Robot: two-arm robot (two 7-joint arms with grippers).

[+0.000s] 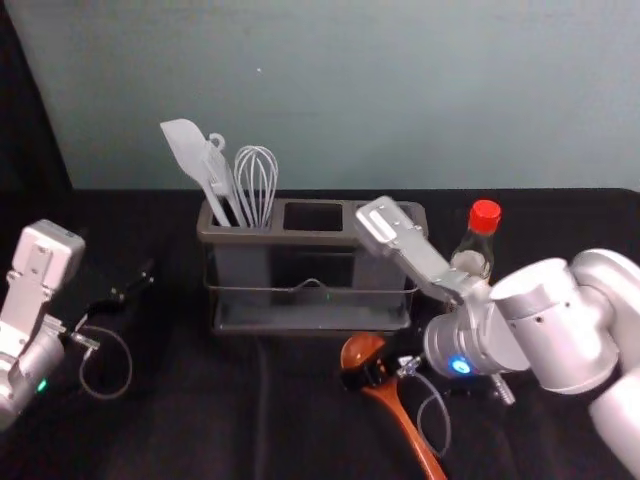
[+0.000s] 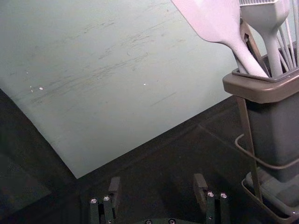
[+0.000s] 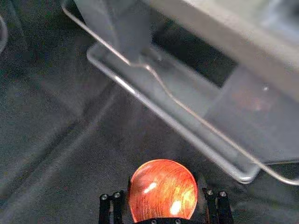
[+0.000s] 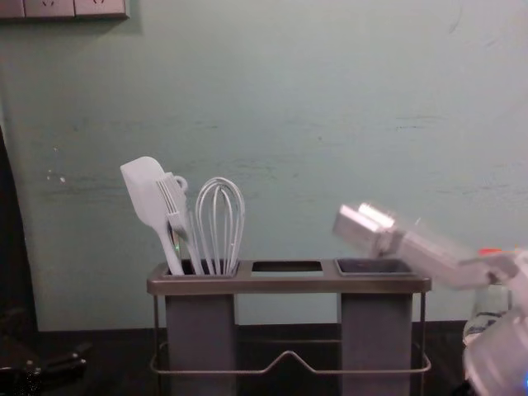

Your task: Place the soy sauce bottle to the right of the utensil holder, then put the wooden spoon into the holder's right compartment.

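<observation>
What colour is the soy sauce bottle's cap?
Red; the cap shows best in the head view.

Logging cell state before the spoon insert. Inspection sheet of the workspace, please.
Surface: black cloth, creased.
Bottle: soy sauce bottle upright, right of the utensil holder.
Spoon: wooden spoon in front of holder, not yet in right compartment.
Clutter: spatula, brush and whisk, all in left compartment.
Left end effector: open, left of holder.
Right end effector: at spoon's bowl; grip unconfirmed.
Cables: left loop at left wrist; right loop near spoon handle.
Surroundings: scuffed wall; socket panel upper left, chest view.
</observation>
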